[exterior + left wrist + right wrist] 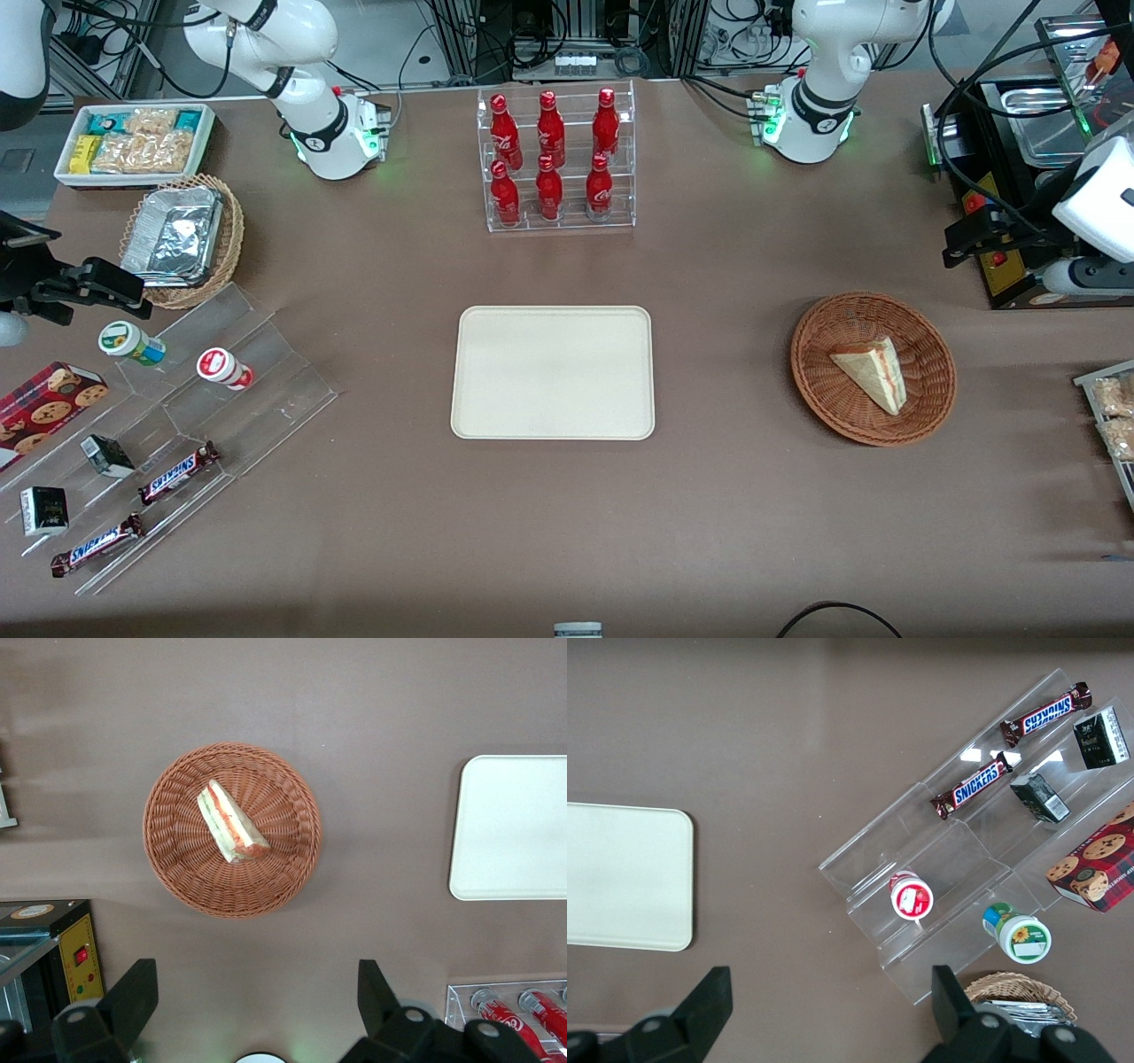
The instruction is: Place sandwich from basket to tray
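My gripper [257,992] hangs released, fingers [133,992] spread wide and holding nothing, high above the table [709,266] and farther from the front camera than the basket [811,372]. The sandwich [873,372] lies inside that basket, filling edge up. The tray [553,372] sits bare at mid-table, well apart from the basket, toward the parked arm.

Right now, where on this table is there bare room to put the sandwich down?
The tray has nothing on it, and bare tabletop lies between it and the basket holding the sandwich. There is also a wide bare strip nearer the front camera. It is crowded toward the parked arm's end, around the clear snack stand. The gripper is open, above the table beside the basket.
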You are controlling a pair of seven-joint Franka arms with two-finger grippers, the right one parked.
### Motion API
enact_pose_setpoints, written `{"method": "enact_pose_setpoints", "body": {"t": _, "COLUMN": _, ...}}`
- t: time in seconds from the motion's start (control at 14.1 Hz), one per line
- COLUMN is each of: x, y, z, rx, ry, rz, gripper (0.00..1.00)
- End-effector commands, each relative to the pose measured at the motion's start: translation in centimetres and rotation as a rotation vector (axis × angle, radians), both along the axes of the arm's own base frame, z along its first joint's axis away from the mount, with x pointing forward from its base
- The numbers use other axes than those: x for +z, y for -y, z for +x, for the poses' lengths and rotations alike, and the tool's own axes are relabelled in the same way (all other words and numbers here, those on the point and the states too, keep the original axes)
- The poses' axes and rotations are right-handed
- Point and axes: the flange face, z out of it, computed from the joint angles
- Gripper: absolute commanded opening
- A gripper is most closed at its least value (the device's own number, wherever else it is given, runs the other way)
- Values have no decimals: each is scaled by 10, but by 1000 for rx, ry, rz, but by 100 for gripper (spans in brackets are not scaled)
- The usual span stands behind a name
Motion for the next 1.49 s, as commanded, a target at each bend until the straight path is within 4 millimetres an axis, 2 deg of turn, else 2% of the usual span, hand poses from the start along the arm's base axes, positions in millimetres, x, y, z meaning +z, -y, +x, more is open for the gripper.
{"method": "enact_pose_setpoints", "body": {"t": 0.0, "x": 8, "y": -3, "z": -3, "rx": 17, "ry": -1, "rz": 13, "gripper": 100}}
{"method": "enact_pose_setpoints", "body": {"t": 0.21, "x": 1, "y": -7, "z": 0, "rx": 25, "ry": -13, "rz": 20, "gripper": 100}}
{"method": "enact_pose_setpoints", "body": {"t": 0.5, "x": -27, "y": -8, "z": 9, "rx": 148, "ry": -54, "rz": 38, "gripper": 100}}
{"method": "enact_pose_setpoints", "body": {"t": 0.64, "x": -47, "y": -10, "z": 17, "rx": 169, "ry": -78, "rz": 43, "gripper": 100}}
{"method": "enact_pose_setpoints", "body": {"t": 0.78, "x": -69, "y": -12, "z": 27, "rx": 280, "ry": -61, "rz": 67, "gripper": 100}}
{"method": "enact_pose_setpoints", "body": {"t": 0.99, "x": -104, "y": -13, "z": 32, "rx": 435, "ry": -50, "rz": 87, "gripper": 100}}
{"method": "enact_pose_setpoints", "body": {"t": 1.35, "x": -176, "y": -15, "z": 35, "rx": 716, "ry": -2, "rz": 95, "gripper": 100}}
{"method": "enact_pose_setpoints", "body": {"t": 1.42, "x": -189, "y": -24, "z": 34, "rx": 751, "ry": 4, "rz": 97, "gripper": 100}}
